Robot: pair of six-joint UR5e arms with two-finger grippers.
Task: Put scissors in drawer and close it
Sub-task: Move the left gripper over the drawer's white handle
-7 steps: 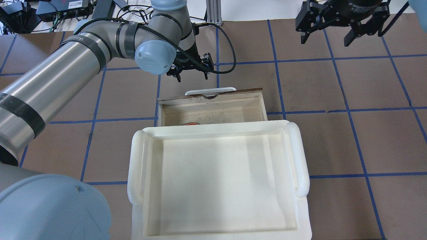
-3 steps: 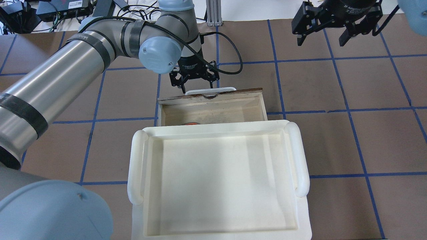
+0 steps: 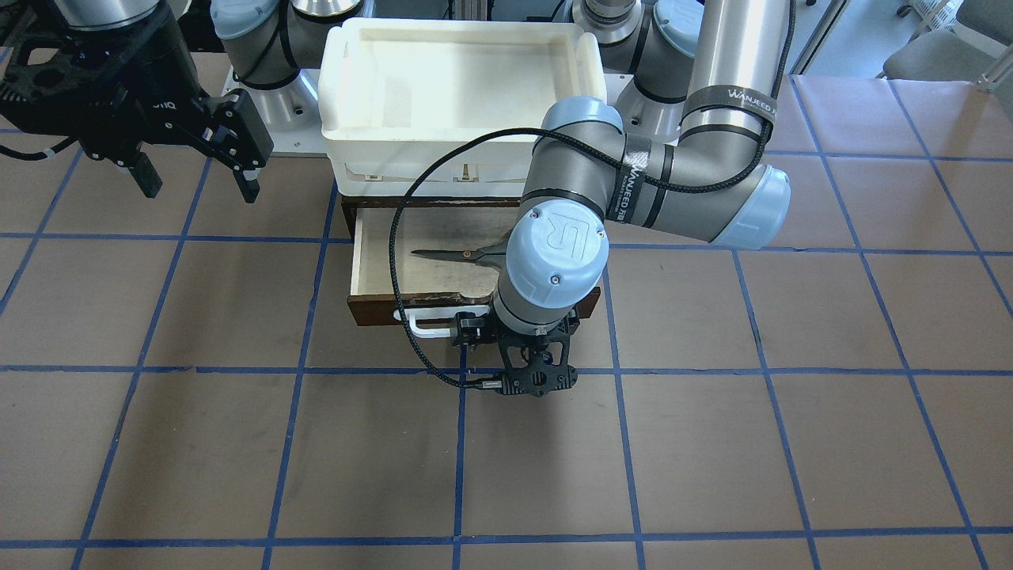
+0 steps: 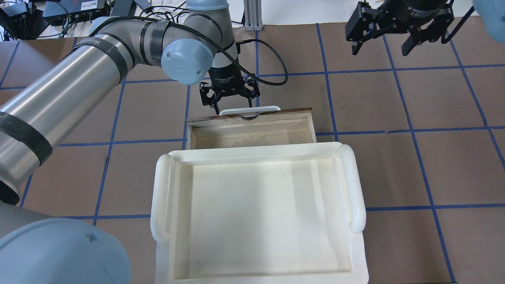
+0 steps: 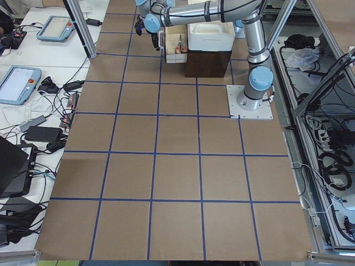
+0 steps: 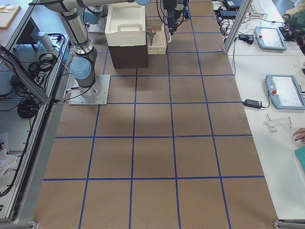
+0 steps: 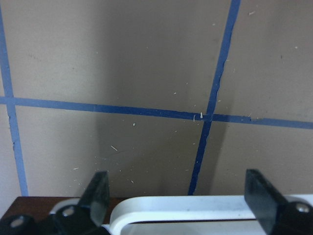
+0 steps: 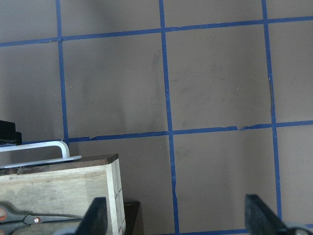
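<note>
The drawer point(image 3: 378, 273) projects partly open from under the white tray point(image 4: 161, 197) at the robot-side edge of the bench, its front facing the operators' edge. The scissors point(image 3: 453, 255) lie flat inside it, blades pointing toward the robot's right; the handles are hidden behind the left arm, so whether they clear the cabinet opening cannot be confirmed. The left gripper point(image 4: 232, 103) hangs just outside the drawer front with jaws wide and empty, one finger to either side of one end of the white bar handle point(image 7: 205, 201). The right gripper point(image 4: 382, 47) hovers high to the robot's right of the drawer, jaws wide, holding nothing. Closing is not yet done. Hazards: the gripper sits off the drawer's centre, so a push may skew and jam the drawer; the fingers may ride over the chipped top edge; the black cable point(image 3: 400, 237) looping beside the handle may snag.
</note>
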